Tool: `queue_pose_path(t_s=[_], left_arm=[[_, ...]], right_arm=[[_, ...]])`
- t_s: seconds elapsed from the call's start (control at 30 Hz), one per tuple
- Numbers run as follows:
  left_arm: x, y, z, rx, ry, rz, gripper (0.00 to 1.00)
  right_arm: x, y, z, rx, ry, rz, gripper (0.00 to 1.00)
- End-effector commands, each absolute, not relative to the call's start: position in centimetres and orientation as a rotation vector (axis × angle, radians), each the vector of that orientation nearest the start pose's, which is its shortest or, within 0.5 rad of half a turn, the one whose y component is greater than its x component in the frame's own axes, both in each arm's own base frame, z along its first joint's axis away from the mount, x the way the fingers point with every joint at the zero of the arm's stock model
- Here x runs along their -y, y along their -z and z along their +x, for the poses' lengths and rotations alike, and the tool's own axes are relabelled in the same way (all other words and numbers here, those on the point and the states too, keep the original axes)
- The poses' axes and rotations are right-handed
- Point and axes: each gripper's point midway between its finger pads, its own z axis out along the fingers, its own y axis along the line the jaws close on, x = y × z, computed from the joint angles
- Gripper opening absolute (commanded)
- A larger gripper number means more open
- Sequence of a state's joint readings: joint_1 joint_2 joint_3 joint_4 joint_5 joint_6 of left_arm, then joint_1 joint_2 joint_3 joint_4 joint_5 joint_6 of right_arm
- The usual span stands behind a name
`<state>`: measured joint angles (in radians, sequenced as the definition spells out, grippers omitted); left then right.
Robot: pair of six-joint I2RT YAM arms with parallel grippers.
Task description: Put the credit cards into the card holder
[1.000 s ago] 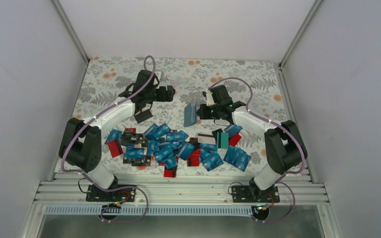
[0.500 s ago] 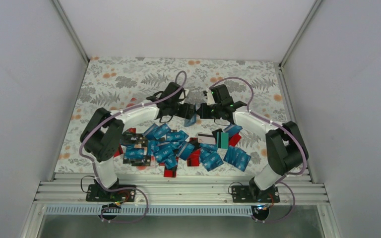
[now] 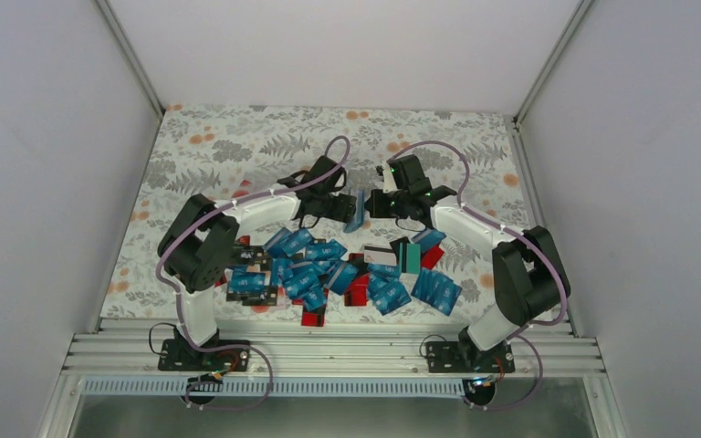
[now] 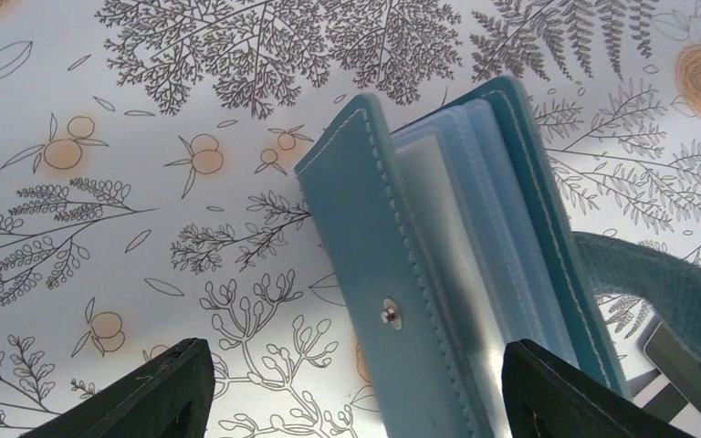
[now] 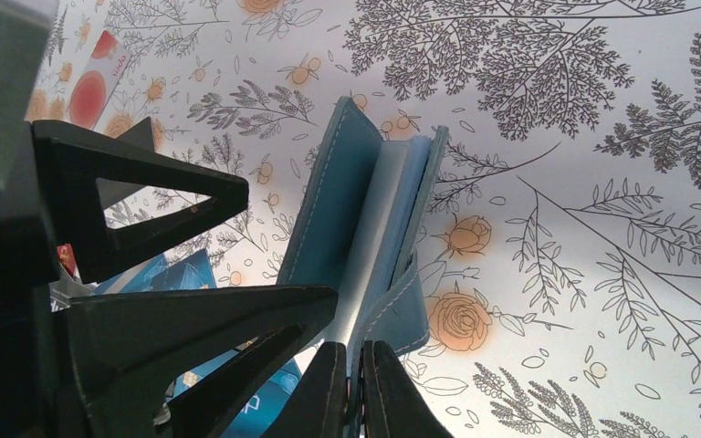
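The teal card holder [image 3: 356,210] is held edge-on and half open, clear sleeves showing, over the floral cloth [image 3: 219,146]. Its closing strap is pinched by the right gripper [image 5: 358,392], clamped tight, while the left gripper [image 3: 340,208] is spread wide w/ one finger either side of the holder's snap cover, nothing grasped. The credit cards [image 3: 329,269] are heaped on the near side of the holder, none seen in it; risk, as judged: if the left jaws are shut off-centre, or both covers are caught, the holder could be twisted out of the thin right-side pinch or squeezed closed, sleeves blocked.
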<state>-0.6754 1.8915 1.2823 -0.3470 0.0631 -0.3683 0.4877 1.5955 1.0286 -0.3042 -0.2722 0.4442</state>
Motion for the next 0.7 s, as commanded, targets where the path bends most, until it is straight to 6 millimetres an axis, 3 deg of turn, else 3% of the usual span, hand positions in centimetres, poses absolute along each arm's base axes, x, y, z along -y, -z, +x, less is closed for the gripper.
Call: queue_pose_path(t_s=[0.0,0.4,0.67], left_arm=[[30.3,-7.3,36.6,-2.566,0.456,0.407,0.78],[31.8,-6.3,36.6,-2.591,0.525,0.437,0.79],[31.1,-4.9,37.1,-2.618,0.448,0.410,0.78]], right_arm=[[-23.6,-12.7,35.6,-2.500,-0.717,-0.175,0.04],[-23.8,-12.5,35.5,-2.502,-0.730,-0.181,0.04],[-23.6,-12.5,35.4,-2.504,-0.719,-0.183,0.04]])
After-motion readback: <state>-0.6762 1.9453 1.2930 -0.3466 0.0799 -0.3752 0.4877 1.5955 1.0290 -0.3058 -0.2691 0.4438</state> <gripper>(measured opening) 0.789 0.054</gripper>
